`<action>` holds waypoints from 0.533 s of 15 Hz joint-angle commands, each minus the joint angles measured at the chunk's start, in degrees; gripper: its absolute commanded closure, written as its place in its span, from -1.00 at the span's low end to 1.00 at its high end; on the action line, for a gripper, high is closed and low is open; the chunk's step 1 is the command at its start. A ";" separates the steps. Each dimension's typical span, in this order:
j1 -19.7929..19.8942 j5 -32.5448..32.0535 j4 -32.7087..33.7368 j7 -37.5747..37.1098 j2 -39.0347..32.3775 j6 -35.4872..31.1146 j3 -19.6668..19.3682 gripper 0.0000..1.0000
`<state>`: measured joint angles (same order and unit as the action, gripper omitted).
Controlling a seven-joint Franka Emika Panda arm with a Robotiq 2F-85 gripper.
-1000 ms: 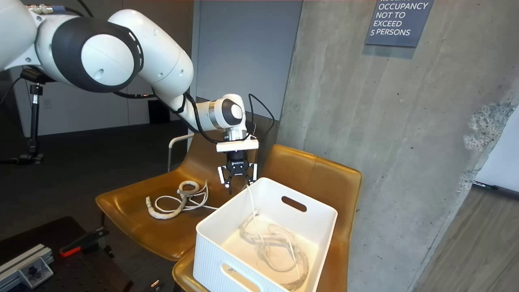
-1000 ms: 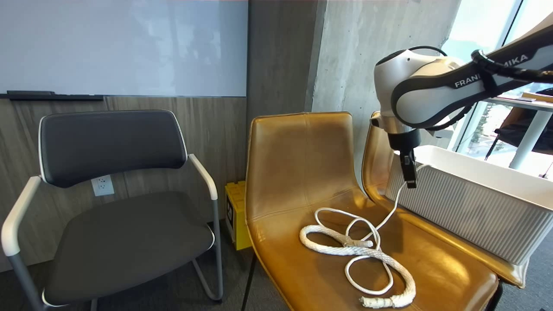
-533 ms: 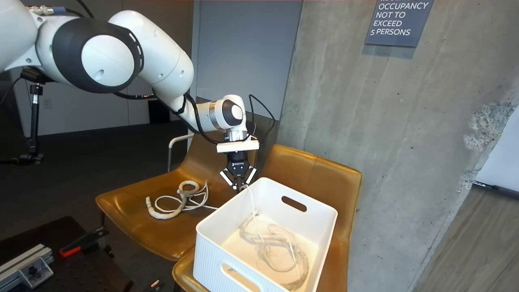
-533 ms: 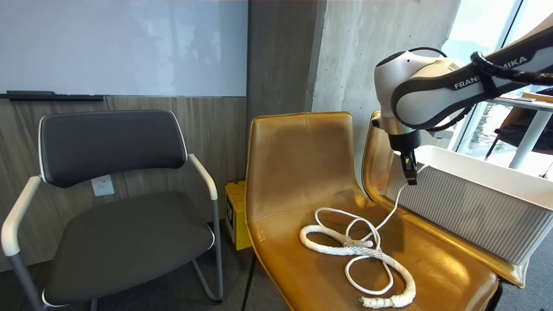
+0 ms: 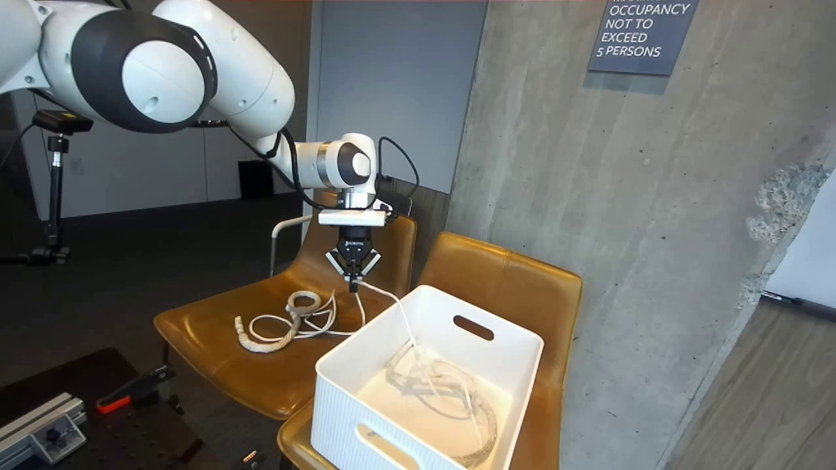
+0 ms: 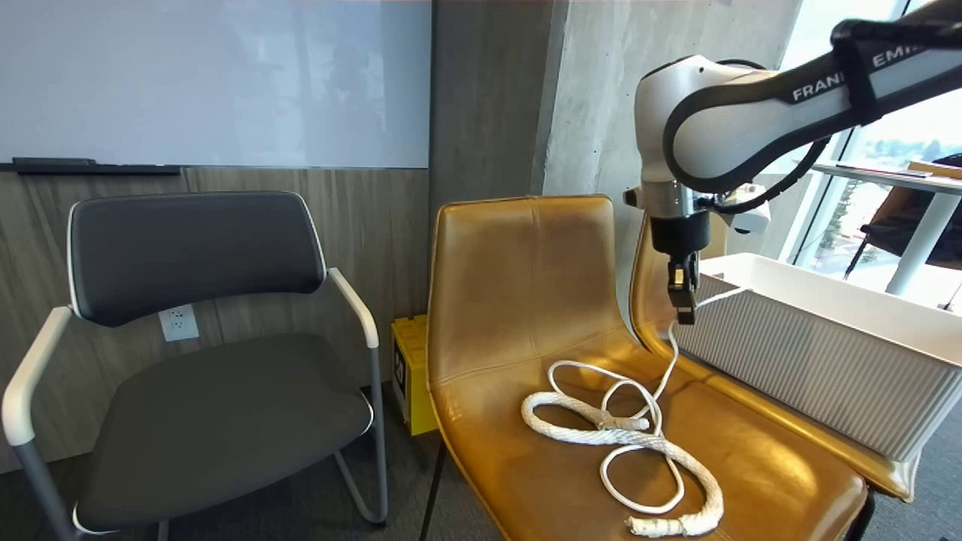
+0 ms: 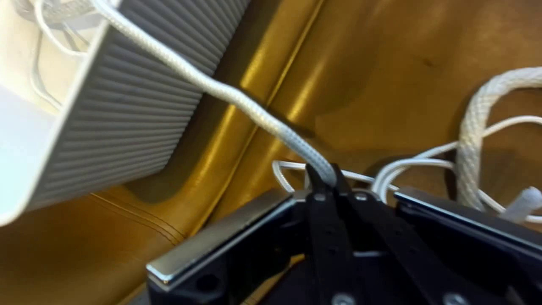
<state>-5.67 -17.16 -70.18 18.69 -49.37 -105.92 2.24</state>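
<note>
One cord's in hand: my gripper point(image 5: 353, 285) is clenched on the thin white cord point(image 7: 230, 94), jaws tight together w/ the line pinched at the tips. I hang over the tan leather chair point(image 5: 202, 333), by the seat edge next to the white ribbed bin point(image 5: 336, 405).

Done, AFAICT: cord's caught & held clear of the seat. From the tips, 1 run drops to loops tangled w/ the thick braided rope point(image 6: 586, 435), lying nearer the seat's side edge away from the bin; the other run crosses the bin's long rim, close to the corner by the backrest of the neighboring chair point(image 5: 516, 284), then down to a rope coil point(image 5: 490, 431) on the bin floor.

Not done yet, my call: pinched stretch is midair, set down nowhere; thick rope + loose cord loops sit on the seat, untouched by the jaws, while the coil's in the bin. I'd say partway at most. Can't tell how much cord is in the bin b/c coils overlap.
</note>
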 commanded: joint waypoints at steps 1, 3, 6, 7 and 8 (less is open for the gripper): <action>-3.03 7.43 -2.63 -5.49 3.55 0.99 5.14 0.98; -6.04 10.62 -0.64 -7.54 2.39 0.77 7.73 0.98; -10.85 14.77 2.70 -11.22 -0.04 0.89 10.65 0.98; -12.24 15.48 3.65 -12.03 -0.74 0.78 11.09 0.98; -13.37 16.00 4.77 -12.62 -1.44 1.01 11.31 0.98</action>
<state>-16.80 -3.78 -69.79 8.13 -48.14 -105.66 12.47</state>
